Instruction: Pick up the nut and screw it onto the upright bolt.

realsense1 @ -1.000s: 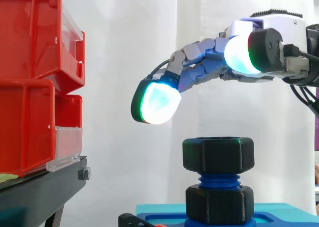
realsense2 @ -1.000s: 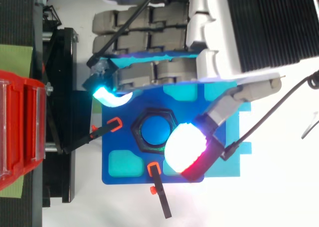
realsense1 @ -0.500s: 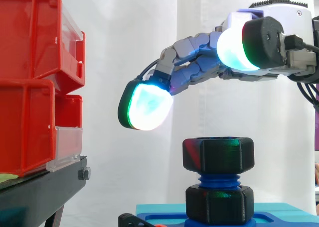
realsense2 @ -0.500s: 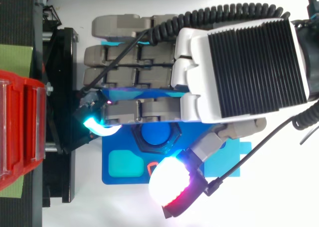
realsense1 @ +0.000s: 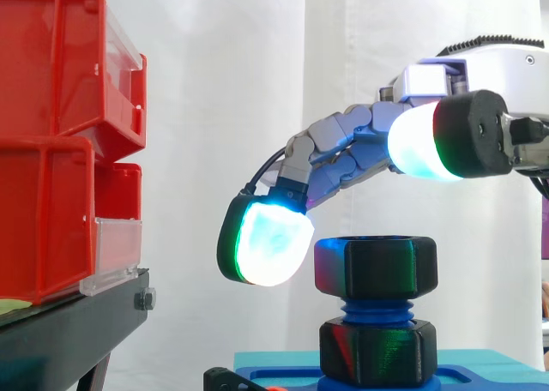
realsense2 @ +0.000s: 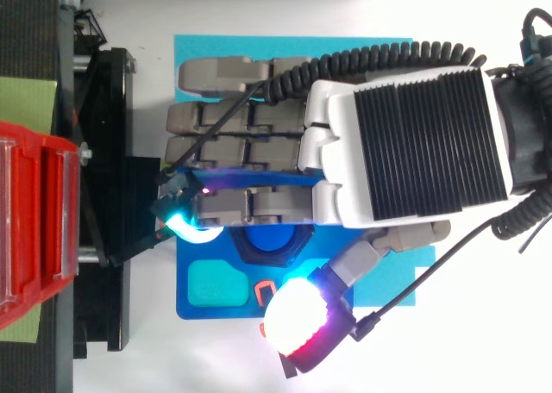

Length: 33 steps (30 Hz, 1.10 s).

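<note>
A black hex nut (realsense1: 376,267) sits on the top of the upright blue bolt (realsense1: 375,309), above a second black nut (realsense1: 377,351) at the bolt's foot. From above, the bolt's blue head (realsense2: 268,238) shows inside the nut's rim (realsense2: 300,245). My hand (realsense2: 379,143) hovers over the nut with its fingers stretched out and slightly drooped. One glowing fingertip (realsense1: 262,241) hangs just left of the nut at its height, and the thumb's pad (realsense1: 422,140) is above the nut to the right. The hand is open and holds nothing.
Red bins (realsense1: 64,142) stand stacked on a black stand (realsense1: 73,322) to the left. The bolt rises from a blue base (realsense2: 207,298) on a teal mat (realsense1: 274,361). Small orange-and-black clamps (realsense2: 264,290) sit on the base near the bolt.
The hand has dropped lower and shifted slightly right; its leading fingertip went from well above and left of the nut to level with it at its left side.
</note>
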Tool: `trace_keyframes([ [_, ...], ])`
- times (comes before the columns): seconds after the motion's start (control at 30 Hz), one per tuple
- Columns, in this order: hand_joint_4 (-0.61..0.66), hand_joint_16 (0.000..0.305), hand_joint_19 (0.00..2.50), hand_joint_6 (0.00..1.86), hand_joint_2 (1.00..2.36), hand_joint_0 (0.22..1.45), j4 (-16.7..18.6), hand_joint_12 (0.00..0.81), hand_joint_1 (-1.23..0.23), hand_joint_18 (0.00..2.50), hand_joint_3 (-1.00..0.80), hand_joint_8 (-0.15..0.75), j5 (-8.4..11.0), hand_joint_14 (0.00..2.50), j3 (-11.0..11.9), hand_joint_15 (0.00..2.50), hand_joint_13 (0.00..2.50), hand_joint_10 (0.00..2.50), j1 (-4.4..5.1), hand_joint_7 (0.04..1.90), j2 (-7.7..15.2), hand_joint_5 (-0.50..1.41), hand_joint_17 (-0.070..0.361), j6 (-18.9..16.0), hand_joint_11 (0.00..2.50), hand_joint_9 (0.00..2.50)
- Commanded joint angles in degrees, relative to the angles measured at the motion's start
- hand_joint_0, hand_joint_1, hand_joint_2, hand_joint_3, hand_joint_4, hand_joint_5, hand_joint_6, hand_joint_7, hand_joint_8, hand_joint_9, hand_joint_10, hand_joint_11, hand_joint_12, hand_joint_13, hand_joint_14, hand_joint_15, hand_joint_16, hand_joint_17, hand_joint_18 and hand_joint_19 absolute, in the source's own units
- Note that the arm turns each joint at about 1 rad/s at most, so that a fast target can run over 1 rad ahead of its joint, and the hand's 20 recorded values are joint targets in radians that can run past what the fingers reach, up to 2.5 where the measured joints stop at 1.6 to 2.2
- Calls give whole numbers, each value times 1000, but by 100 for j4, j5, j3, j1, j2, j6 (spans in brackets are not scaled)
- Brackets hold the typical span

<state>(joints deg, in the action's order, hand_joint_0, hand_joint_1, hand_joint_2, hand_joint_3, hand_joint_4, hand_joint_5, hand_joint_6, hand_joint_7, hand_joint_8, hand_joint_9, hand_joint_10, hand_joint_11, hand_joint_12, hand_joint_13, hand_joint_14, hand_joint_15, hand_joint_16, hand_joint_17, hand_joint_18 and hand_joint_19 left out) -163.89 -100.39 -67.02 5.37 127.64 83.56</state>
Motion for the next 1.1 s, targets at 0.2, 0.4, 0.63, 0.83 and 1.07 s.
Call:
trace_keyframes([
  [0.2, 269, 38, 0, 504, 1000, 472, 68, 323, -116, 156, -500, 269, 2, 0, -48, 0, 380, 0, 17, 984, -2, -140, 85, -6, 0, 467],
  [0.4, 277, 36, 0, 504, 1000, 476, 24, 318, -116, 164, -500, 276, -16, 0, -39, 0, 398, 0, -27, 1084, -2, -129, 82, -6, 0, 488],
  [0.63, 283, 34, 0, 504, 1000, 481, 59, 310, -122, 174, -500, 285, -60, 0, -39, 0, 424, 0, -106, 1110, -2, -119, 77, 3, 0, 520],
  [0.83, 281, 33, 0, 503, 1000, 484, 85, 304, -125, 184, -500, 283, -165, 0, -39, 0, 433, 0, -230, 1178, -2, -105, 75, 3, 0, 526],
  [1.07, 292, 30, 0, 502, 1000, 493, 85, 285, -147, 230, -500, 294, -297, 0, -39, 0, 498, 0, -361, 1329, -2, -46, 68, 11, 0, 626],
])
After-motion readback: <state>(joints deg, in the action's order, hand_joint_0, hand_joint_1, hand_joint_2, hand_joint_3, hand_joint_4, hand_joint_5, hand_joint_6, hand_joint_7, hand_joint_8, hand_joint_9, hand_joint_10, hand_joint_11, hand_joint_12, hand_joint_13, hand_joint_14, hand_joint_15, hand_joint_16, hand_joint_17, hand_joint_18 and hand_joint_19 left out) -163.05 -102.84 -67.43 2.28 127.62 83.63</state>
